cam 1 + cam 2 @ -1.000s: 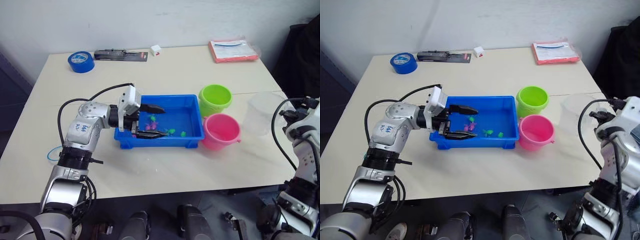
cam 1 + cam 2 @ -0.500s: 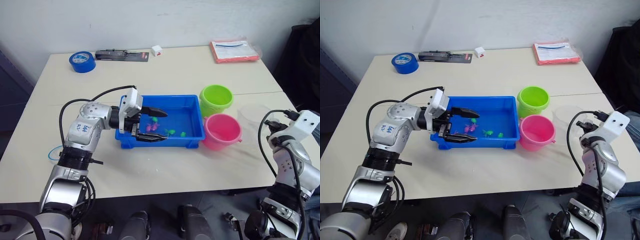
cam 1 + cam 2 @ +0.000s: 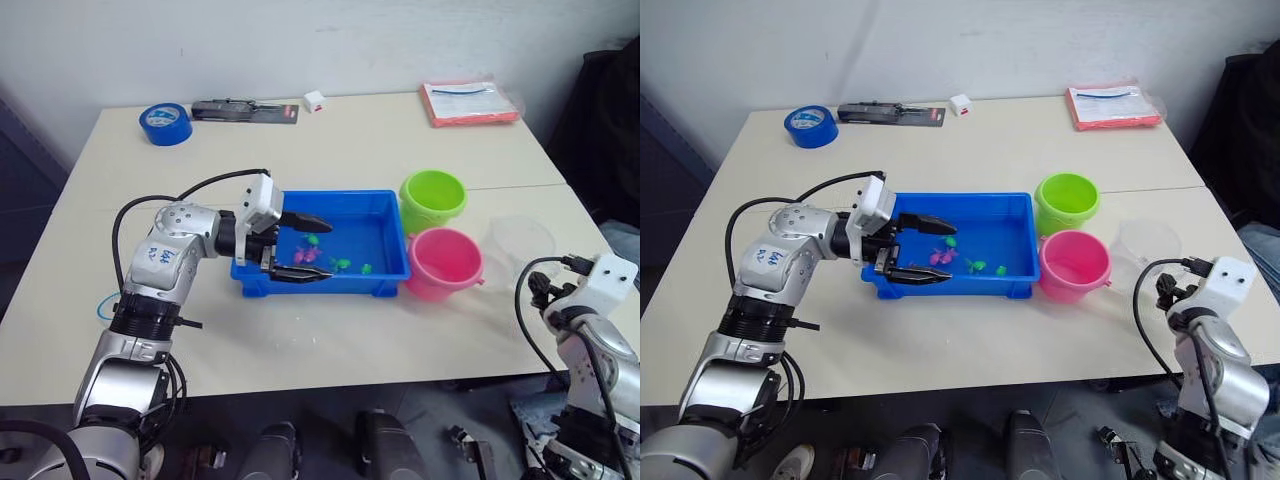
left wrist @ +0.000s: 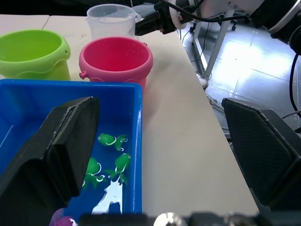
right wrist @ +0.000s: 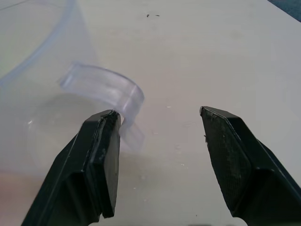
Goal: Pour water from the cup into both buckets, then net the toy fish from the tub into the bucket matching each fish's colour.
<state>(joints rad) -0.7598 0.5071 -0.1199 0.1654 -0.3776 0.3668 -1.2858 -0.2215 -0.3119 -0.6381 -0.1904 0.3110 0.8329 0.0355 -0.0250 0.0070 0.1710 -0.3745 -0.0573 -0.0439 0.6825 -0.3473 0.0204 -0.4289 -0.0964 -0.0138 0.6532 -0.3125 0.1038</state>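
Cream laminate is covering the surface [image 3: 330, 140], which is carrying everything. On it, the bright-blue tub [image 3: 385, 272] is sitting near the middle, with the lime-green bucket [image 3: 432, 199] and the pink bucket [image 3: 442, 262] standing just beside its right end, the pink one nearer the robot. The clear cup [image 3: 520, 240] is standing upright to the right of the pink bucket, apart from it, its handle [image 5: 110, 92] pointing toward the robot's right side. Tiny green and pink toy fish [image 4: 115, 164] are lying in the tub.

The left end effector [image 3: 304, 246] is hanging over the tub's left end, its fingers spread wide and gripping nothing. The right end effector [image 5: 157, 155] is sitting low near the surface's right front edge, its fingers also spread apart and empty; the cup's handle is lying just ahead of it, beside one finger [image 5: 101, 160] and not between the pair.

Setting the cup down seems to be the step just done, and the right end effector is drawing back from that handle: the cup is lying ahead of the right end effector, slightly toward the robot's left, and the right arm is far nearer than the left.

Compared with a second ago, the right arm is sitting lower and nearer the robot, no longer raised beside the cup, while the left arm is staying over the tub.
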